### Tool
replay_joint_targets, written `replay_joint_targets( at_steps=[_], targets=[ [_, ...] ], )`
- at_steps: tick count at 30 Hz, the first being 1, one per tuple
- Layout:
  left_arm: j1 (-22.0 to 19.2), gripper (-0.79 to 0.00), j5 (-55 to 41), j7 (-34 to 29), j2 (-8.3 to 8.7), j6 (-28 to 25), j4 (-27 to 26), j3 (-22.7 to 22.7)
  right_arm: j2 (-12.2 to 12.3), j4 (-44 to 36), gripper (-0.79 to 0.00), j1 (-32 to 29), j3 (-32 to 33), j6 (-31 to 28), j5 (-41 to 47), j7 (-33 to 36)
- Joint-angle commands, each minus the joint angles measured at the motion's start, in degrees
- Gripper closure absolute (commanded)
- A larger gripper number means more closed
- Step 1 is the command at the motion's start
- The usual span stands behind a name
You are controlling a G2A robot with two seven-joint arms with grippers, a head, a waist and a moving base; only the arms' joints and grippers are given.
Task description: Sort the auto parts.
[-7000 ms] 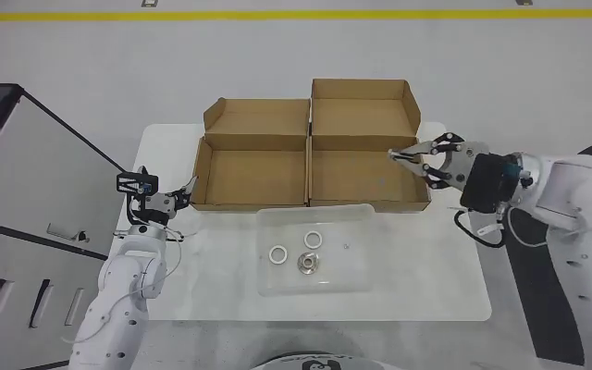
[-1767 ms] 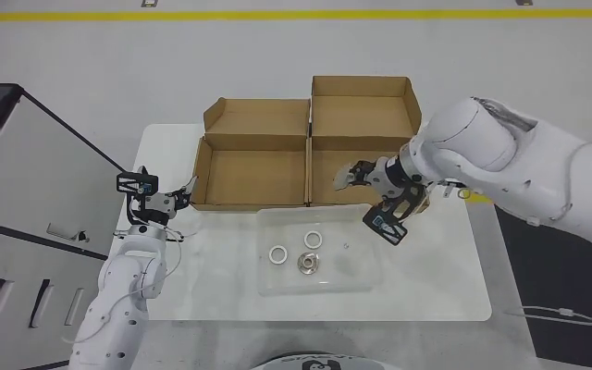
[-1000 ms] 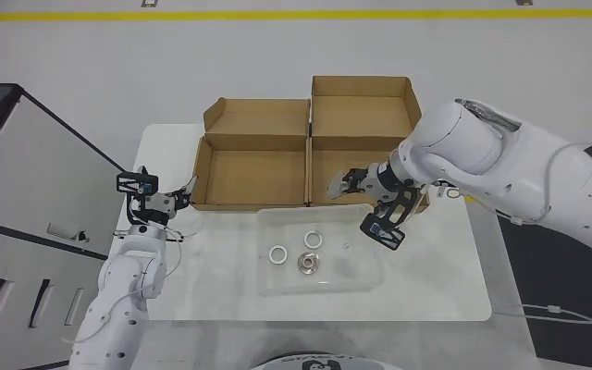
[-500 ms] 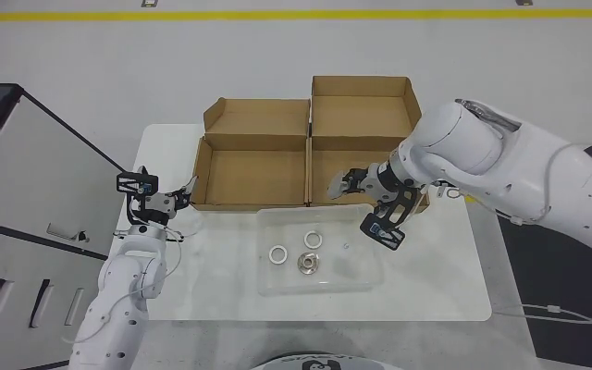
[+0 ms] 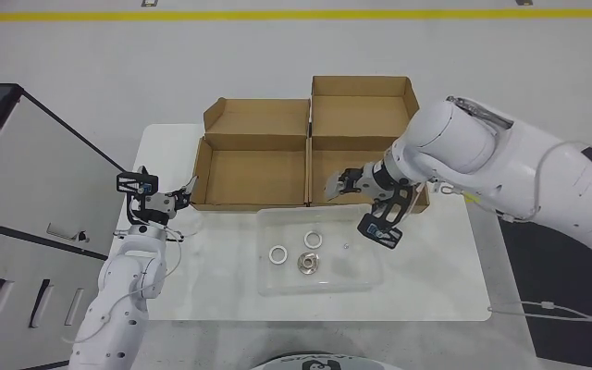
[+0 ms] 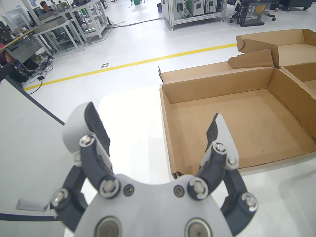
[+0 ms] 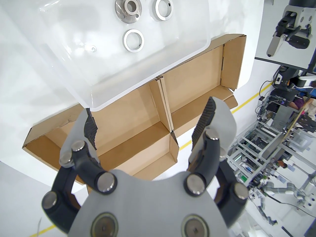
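Auto parts [image 5: 308, 264] lie loose in the clear tray [image 5: 365, 277], at 6 o'clock from the two cardboard boxes [image 5: 254, 176]: a flanged hub [image 7: 128, 7] and two rings [image 7: 133, 40] just beside it, none touching; all look like stiff, smooth metal, probably slippery, the hub likely heaviest; best pinched across the hub's raised collar, or across a ring's outer edge; the right gripper [image 5: 335, 183] hangs at 1 o'clock from them over the boxes' near wall, fingers spread, holding nothing; the left gripper [image 6: 153, 112], likewise spread, sits well apart at 10 o'clock; the right wrist view brings out the flange's bolt holes; the top view gives both arms' placing.
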Motion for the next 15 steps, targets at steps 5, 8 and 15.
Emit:
replay_joint_targets(
  at_steps=[5,8,15],
  targets=[
    [0.0,-0.785,0.0,0.0,0.00,0.0,0.0,0.0,-2.6,1.5,-0.785,-2.6,0.0,0.0,0.0,0.0],
    [0.0,-0.785,0.0,0.0,0.00,0.0,0.0,0.0,-4.0,2.6,-0.785,-3.5,0.0,0.0,-0.6,0.0],
    [0.0,-0.785,0.0,0.0,0.00,0.0,0.0,0.0,-4.6,3.2,-0.785,-3.9,0.0,0.0,-1.2,0.0]
  ],
)
